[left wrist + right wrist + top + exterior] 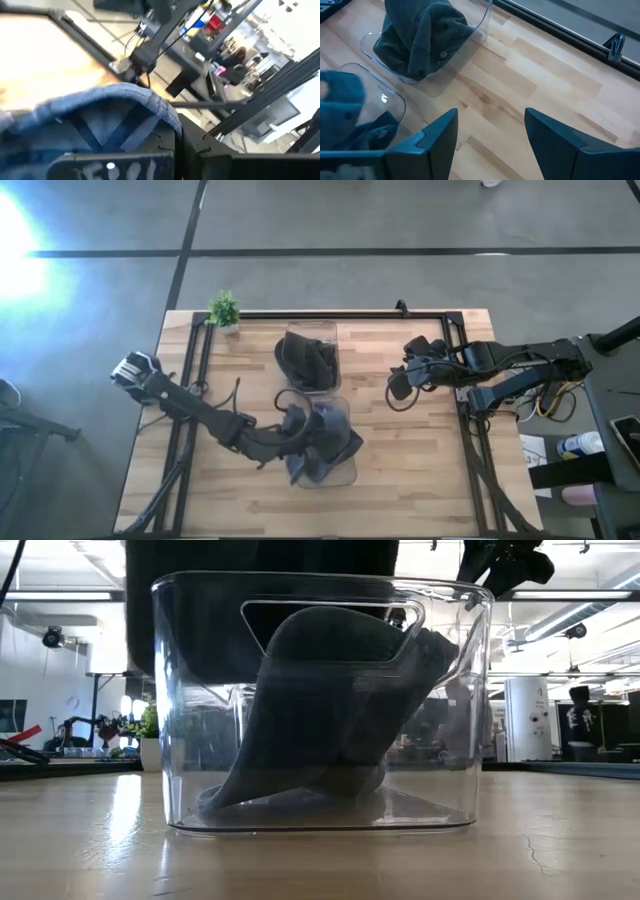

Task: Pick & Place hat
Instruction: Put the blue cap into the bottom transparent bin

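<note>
Left hand (312, 442) grips a blue hat (325, 435) over the near clear bin (345, 472); right hand (400, 380) waits spread, holding nothing.

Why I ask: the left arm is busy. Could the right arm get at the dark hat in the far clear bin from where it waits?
Probably yes. The right gripper hovers open over bare wood beside the far bin, nothing stands between them, and the dark hat lies exposed in it.

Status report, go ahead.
Left gripper over near bin, shut on blue hat. Right gripper open, idle. Dark hat in far bin.
</note>
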Motion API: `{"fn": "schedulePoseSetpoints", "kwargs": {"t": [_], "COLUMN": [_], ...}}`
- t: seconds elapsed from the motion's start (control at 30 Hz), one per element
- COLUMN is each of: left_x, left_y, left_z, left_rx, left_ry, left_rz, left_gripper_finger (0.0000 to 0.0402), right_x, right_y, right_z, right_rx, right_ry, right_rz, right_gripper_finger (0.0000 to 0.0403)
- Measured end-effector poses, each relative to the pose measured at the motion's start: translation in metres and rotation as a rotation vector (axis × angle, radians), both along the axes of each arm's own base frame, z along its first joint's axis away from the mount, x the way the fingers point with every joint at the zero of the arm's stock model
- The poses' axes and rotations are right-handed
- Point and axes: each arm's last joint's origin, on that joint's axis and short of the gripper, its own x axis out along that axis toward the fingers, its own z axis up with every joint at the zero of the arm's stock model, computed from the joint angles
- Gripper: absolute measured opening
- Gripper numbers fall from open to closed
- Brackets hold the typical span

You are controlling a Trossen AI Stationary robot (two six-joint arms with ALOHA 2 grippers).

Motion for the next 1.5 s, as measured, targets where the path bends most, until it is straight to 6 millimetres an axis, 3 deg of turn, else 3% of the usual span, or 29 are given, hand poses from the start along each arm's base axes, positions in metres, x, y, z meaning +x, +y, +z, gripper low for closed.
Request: {"fn": "schedulePoseSetpoints", "kwargs": {"t": [0.2,0.3,0.73,1.1,1.37,1.5], "left_x": [-0.004,-0.004,0.017,0.003,0.009,0.009], "left_y": [0.012,0.015,0.001,-0.013,-0.022,-0.022], "left_z": [0.031,0.033,-0.044,-0.073,-0.092,-0.101], "left_rx": [0.097,0.132,0.021,-0.022,-0.082,-0.099], "left_ry": [-0.052,-0.033,0.151,0.377,0.461,0.507], "left_rz": [0.023,0.033,0.019,-0.037,-0.179,-0.171], "left_gripper_finger": [0.0,0.0,0.0,0.0,0.0001,0.0021], "right_x": [0.0,0.0,-0.001,-0.002,-0.002,-0.002], "right_y": [0.0,0.0,0.0,0.003,0.003,0.003], "right_z": [0.0,0.0,-0.011,-0.022,-0.023,-0.024], "right_rx": [-0.001,0.0,0.005,0.067,0.066,0.066], "right_ry": [0.001,0.001,0.028,0.071,0.077,0.08], "right_rz": [-0.001,-0.004,-0.015,0.018,0.026,0.026], "right_gripper_finger": [0.0224,0.0224,0.0224,0.0224,0.0224,0.0224]}}
